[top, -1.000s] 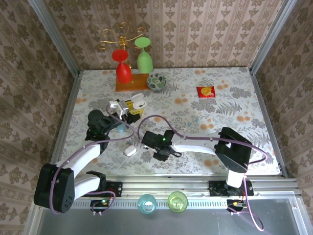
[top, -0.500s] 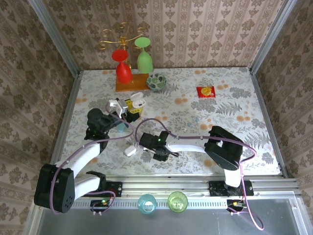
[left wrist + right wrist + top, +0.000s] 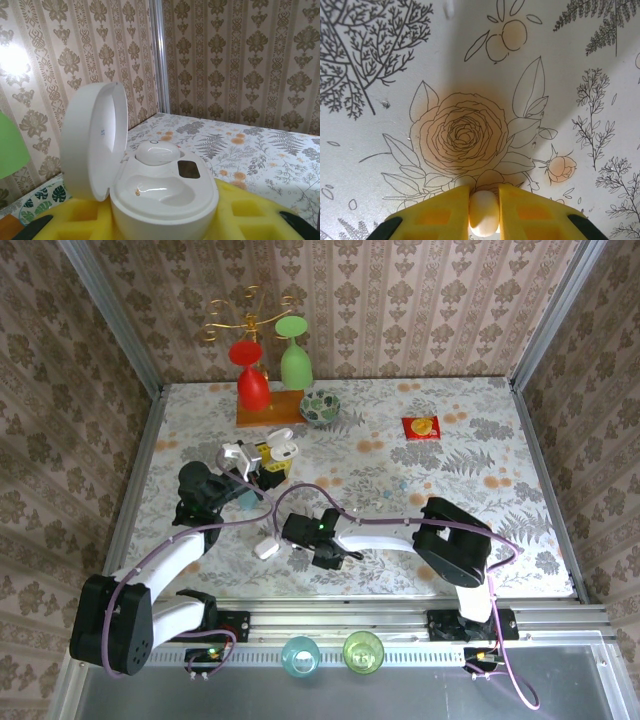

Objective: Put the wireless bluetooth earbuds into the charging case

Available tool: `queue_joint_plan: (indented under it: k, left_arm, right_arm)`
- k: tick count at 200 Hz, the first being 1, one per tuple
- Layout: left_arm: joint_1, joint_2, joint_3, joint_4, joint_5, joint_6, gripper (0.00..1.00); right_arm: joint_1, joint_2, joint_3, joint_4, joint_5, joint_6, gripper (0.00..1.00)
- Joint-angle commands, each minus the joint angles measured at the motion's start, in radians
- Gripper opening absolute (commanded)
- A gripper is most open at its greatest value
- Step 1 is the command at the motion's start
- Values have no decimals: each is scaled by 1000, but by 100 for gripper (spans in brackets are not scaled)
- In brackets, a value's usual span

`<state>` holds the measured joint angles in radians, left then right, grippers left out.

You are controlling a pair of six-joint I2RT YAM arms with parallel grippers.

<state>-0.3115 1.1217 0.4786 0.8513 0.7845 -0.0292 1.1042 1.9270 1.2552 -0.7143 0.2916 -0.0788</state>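
Right gripper (image 3: 484,199) pinches 1 earbud (image 3: 484,214); left gripper (image 3: 162,227) clasps the open case (image 3: 197,202). Next, likely: carry it into the empty slot (image 3: 160,192).

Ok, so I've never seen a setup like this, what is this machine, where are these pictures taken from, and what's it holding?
These are two robot arms bolted at the near edge of a flower-patterned table. One picture looks down from above; the other two come from a camera on each wrist. The left gripper clamps an open white charging case between yellow pads; one earbud sits inside, the slot beside it empty. The right gripper pinches the other earbud over the cloth. Also on the table: a second white case, a patterned bowl, a red glass and a green glass.
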Motion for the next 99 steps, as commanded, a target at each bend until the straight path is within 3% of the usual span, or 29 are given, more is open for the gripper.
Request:
queue_joint_plan:
  k: [1, 99]
  left_arm:
    - [11, -11, 22, 30, 9, 3, 24]
    - [11, -5, 26, 27, 9, 4, 24]
  right_arm:
    - [-15, 37, 20, -71, 73, 34, 20]
    - [-166, 30, 77, -226, 15, 332, 21]
